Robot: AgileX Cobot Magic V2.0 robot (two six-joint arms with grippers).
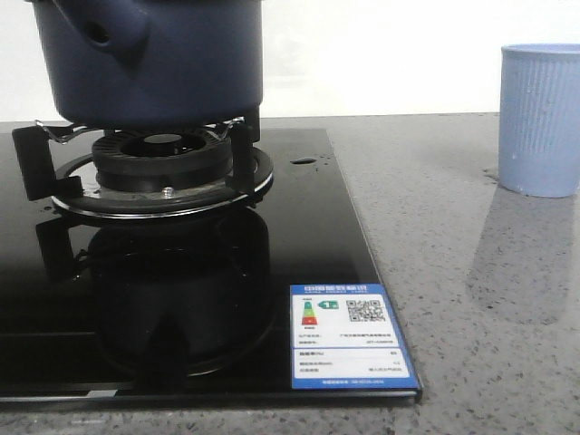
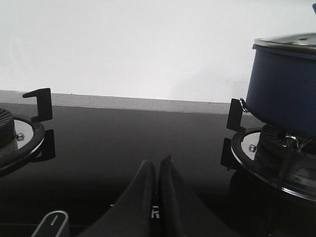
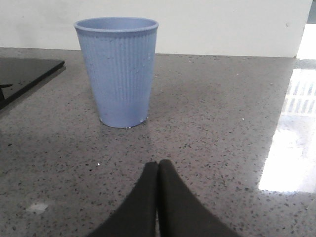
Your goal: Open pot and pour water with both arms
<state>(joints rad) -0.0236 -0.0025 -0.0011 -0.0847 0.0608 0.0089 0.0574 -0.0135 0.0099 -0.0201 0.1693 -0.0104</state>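
Observation:
The dark navy pot (image 1: 159, 59) stands on the burner grate at the back left of the black glass hob, its hollow stub (image 1: 101, 34) facing the camera. In the left wrist view the pot (image 2: 284, 86) carries a glass lid with a metal rim (image 2: 286, 42). My left gripper (image 2: 157, 162) is shut and empty, low over the hob, well short of the pot. My right gripper (image 3: 158, 164) is shut and empty over the grey counter, a hand's width from the ribbed pale blue cup (image 3: 118, 71). A small water drop (image 1: 304, 162) lies on the hob.
The pale blue cup (image 1: 541, 118) stands at the back right on the speckled counter (image 1: 471, 299). A second burner (image 2: 15, 140) sits to the pot's left. An energy label sticker (image 1: 349, 335) marks the hob's front right corner. A white wall backs the counter.

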